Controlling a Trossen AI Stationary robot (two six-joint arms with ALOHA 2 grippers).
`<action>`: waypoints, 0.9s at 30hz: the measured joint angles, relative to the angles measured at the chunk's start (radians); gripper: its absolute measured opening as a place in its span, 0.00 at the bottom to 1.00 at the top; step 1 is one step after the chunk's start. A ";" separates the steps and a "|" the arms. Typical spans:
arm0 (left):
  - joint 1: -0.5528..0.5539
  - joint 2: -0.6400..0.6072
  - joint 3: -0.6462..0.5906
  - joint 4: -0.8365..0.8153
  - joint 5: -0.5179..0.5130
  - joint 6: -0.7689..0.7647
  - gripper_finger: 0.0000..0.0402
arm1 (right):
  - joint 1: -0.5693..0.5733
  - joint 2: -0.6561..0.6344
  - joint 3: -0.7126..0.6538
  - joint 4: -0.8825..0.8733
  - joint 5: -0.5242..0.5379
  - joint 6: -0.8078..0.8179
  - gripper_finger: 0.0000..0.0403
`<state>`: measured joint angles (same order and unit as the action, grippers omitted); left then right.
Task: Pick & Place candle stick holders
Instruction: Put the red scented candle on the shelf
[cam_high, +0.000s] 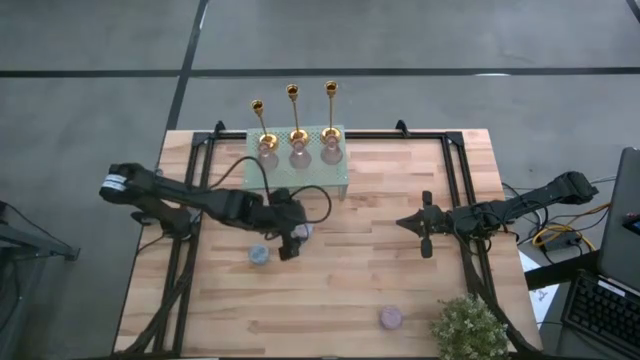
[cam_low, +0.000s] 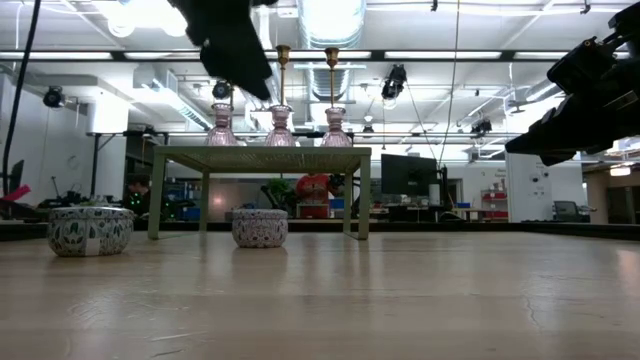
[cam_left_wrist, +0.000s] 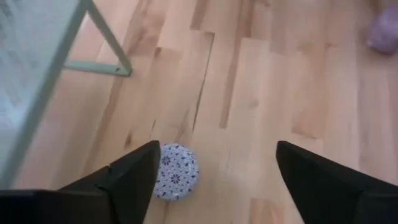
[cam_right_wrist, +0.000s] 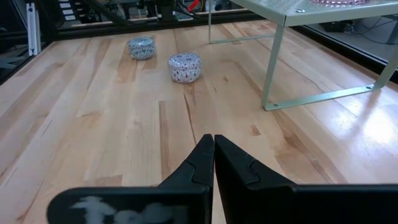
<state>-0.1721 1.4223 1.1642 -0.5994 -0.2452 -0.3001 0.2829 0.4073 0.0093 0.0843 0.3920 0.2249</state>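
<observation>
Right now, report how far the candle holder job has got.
Done: three gold candlesticks in pink glass holders stand on the green rack. In hand: the left gripper is open above a patterned round holder. Left: the blue holder and purple holder sit loose on the table.

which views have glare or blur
Low view: ceiling lights blow out white, and the left arm is a dark silhouette. Left wrist view: the rack is pale and blurred. Right wrist view: a bright sheen on the table.
</observation>
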 joint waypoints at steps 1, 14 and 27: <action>-0.002 0.000 -0.029 0.034 -0.003 -0.017 0.82 | 0.000 0.000 0.000 0.000 0.000 0.000 0.02; -0.009 0.001 -0.294 0.345 -0.077 -0.040 0.84 | 0.000 0.000 0.000 0.000 0.000 0.000 0.02; -0.008 0.003 -0.447 0.556 -0.154 -0.091 0.84 | 0.000 0.000 0.000 0.000 0.000 0.000 0.02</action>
<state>-0.1802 1.4254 0.7170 -0.0430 -0.3987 -0.3910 0.2829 0.4072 0.0093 0.0844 0.3922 0.2246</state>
